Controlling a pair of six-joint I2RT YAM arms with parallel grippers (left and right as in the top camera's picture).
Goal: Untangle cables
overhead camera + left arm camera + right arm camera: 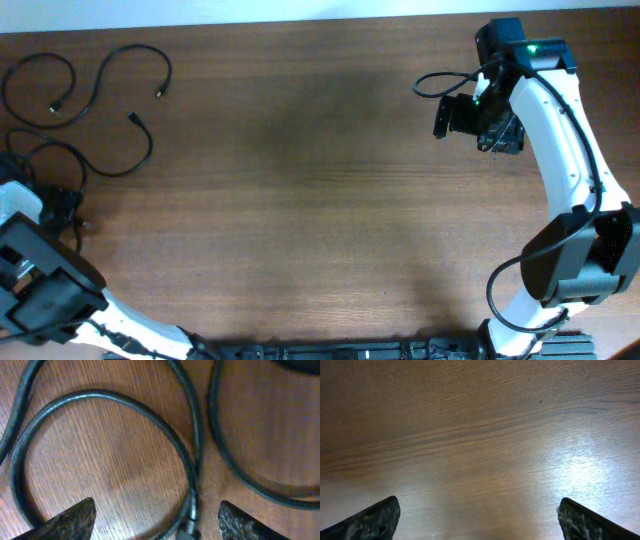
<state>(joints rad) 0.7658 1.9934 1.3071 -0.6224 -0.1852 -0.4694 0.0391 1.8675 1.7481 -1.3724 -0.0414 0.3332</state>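
**Black cords lie between parted left fingers, no grasp made**

Dark fingertips (70, 520) of the left gripper (157, 527) stand wide apart and hold nothing. Between them, flat on the wooden table (480, 435), runs one strand of the cables (90, 393), where a round loop meets another stretch of the same cord running just beside it.

I judge this to be the late stage, with the cords already lying apart. The next move calls for no more than tidying the end of the nearer cord.

The left arm (20, 205) reaches low over the table's left edge, wrist pointing down at the nearer coil. More loops with small plugs lie further back in that corner.

The right gripper (480, 525) is fully spread over bare wood, its arm raised at the far right, well apart from every cord.
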